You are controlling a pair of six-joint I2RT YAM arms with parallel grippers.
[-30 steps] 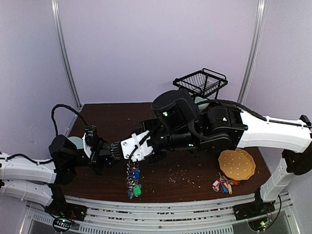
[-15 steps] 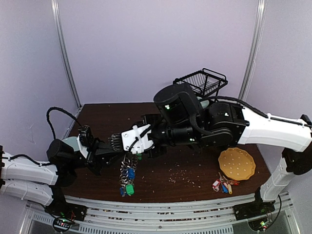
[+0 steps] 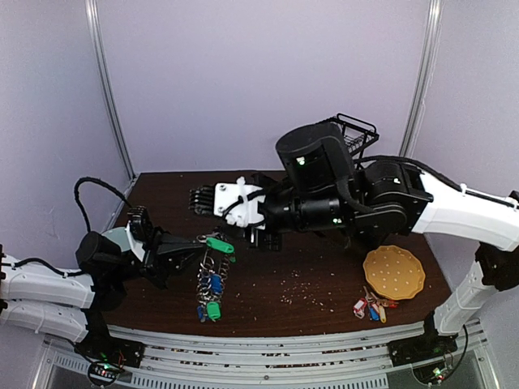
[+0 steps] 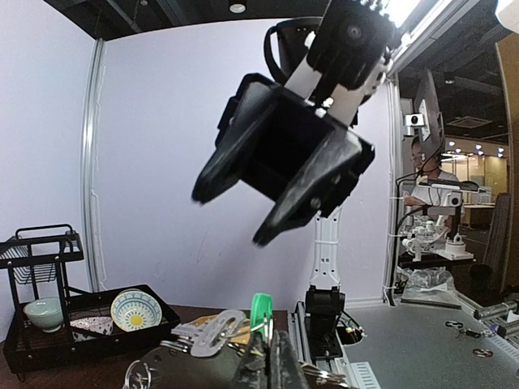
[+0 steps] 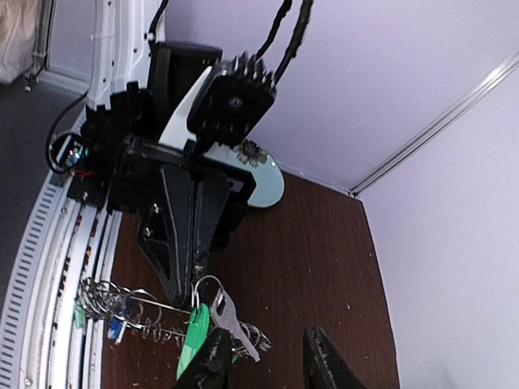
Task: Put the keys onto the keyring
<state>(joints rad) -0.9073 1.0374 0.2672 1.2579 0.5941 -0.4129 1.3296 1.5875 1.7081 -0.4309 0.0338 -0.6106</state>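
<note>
My left gripper [image 3: 195, 242] is shut on the keyring [image 3: 211, 279], a silver ring that hangs below it above the table, strung with green and blue tagged keys. A green-tagged key [image 3: 220, 245] and a plain silver key sit right at its fingertips. In the left wrist view the shut gripper [image 4: 272, 358] has the green tag [image 4: 261, 313] and silver key [image 4: 211, 335] just beyond it. My right gripper [image 3: 198, 200] hovers above and behind, open and holding nothing. The right wrist view shows my right gripper [image 5: 268, 365] open over the green tag [image 5: 192, 338], the silver key [image 5: 233, 321] and the keyring [image 5: 122, 312].
A loose bunch of red, yellow and blue tagged keys [image 3: 371, 308] lies at the front right beside a yellow round disc [image 3: 394, 272]. A black wire basket [image 3: 340, 134] stands at the back right. A teal plate [image 3: 122, 237] sits by the left arm.
My right gripper has opened, let go at the ring and lifted up and back. The left gripper stays shut; a green-tagged key now sits at its tips.
</note>
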